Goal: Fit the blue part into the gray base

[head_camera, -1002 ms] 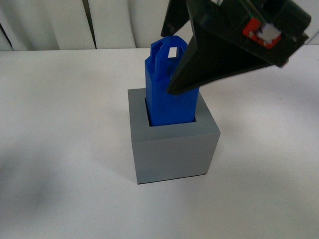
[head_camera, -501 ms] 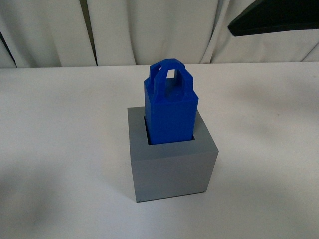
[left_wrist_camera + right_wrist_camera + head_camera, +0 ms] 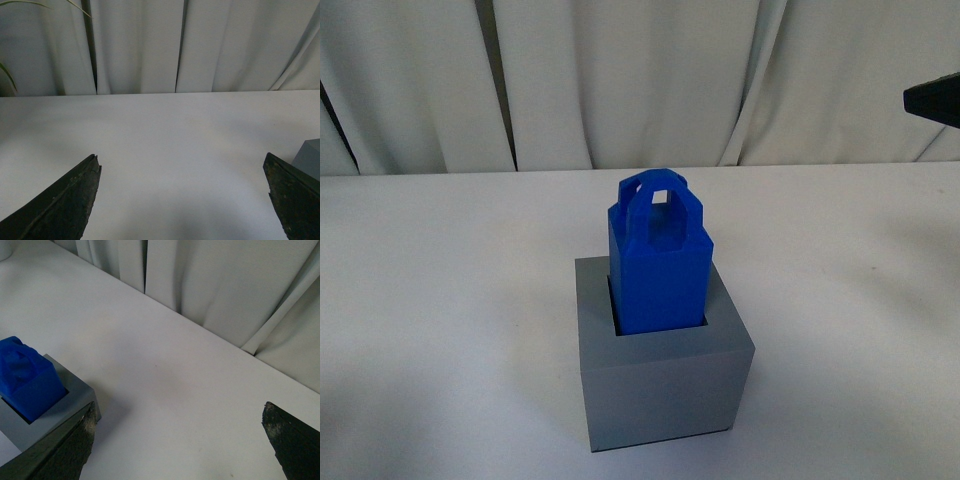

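Observation:
The blue part (image 3: 658, 265) stands upright in the square recess of the gray base (image 3: 660, 385) on the white table; its upper half and loop handles stick out above the rim. In the right wrist view the blue part (image 3: 27, 377) and the gray base (image 3: 65, 400) show beside one finger. My right gripper (image 3: 180, 412) is open and empty, off to the side of the base and apart from it; only a dark tip of it (image 3: 932, 100) shows in the front view. My left gripper (image 3: 182, 162) is open and empty over bare table, a corner of the gray base (image 3: 307, 157) by one finger.
The white table (image 3: 440, 300) stretches all round the base. White curtains (image 3: 620, 80) hang along its far edge. A green plant leaf (image 3: 7, 75) shows at the curtain in the left wrist view.
My right gripper let go of the blue part and drew away up and to the right, nearly out of the front view. The blue part stays seated in the gray base.

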Controlling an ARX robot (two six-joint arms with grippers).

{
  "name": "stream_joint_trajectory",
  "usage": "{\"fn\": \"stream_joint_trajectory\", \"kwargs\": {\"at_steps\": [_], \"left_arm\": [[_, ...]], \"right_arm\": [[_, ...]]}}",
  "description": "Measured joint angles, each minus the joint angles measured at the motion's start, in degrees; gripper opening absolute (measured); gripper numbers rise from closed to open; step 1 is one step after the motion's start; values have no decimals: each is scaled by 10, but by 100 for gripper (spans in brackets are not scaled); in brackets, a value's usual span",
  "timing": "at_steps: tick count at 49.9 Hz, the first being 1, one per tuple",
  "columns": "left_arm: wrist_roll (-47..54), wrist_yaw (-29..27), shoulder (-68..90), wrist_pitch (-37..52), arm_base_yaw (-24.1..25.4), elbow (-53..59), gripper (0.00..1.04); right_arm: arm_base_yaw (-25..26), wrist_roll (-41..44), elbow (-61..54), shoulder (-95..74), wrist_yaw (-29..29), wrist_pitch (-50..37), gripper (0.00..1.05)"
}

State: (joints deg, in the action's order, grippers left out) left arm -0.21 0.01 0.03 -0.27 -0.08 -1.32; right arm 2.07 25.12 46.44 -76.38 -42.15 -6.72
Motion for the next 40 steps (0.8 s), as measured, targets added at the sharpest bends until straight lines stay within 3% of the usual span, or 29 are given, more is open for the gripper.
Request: {"fn": "stream_joint_trajectory", "kwargs": {"at_steps": [1, 2, 3, 6, 8, 12, 21, 28, 40], "left_arm": [[0, 0, 0, 0, 0, 0, 99], [0, 0, 0, 0, 0, 0, 99], [0, -1, 0, 0, 0, 0, 99], [0, 0, 0, 0, 0, 0, 99], [0, -2, 0, 0, 0, 0, 99], [0, -1, 0, 0, 0, 0, 99], [0, 0, 0, 0, 0, 0, 99], [0, 0, 0, 0, 0, 0, 99], [0, 0, 0, 0, 0, 0, 99]], "right_arm": [[-3, -9, -4, 2, 11, -6, 96], [-8, -32, -18, 5, 60, -48, 94], [-15, -64, -46, 14, 146, -118, 88], [-23, -144, -115, 32, 307, -257, 76], [-22, -173, -148, 45, 366, -308, 69], [-18, -210, -192, 73, 422, -351, 56], [-19, -236, -264, 121, 422, -370, 30], [-20, -241, -318, 172, 422, -373, 2], [-20, -244, -385, 262, 421, -350, 2]]}}
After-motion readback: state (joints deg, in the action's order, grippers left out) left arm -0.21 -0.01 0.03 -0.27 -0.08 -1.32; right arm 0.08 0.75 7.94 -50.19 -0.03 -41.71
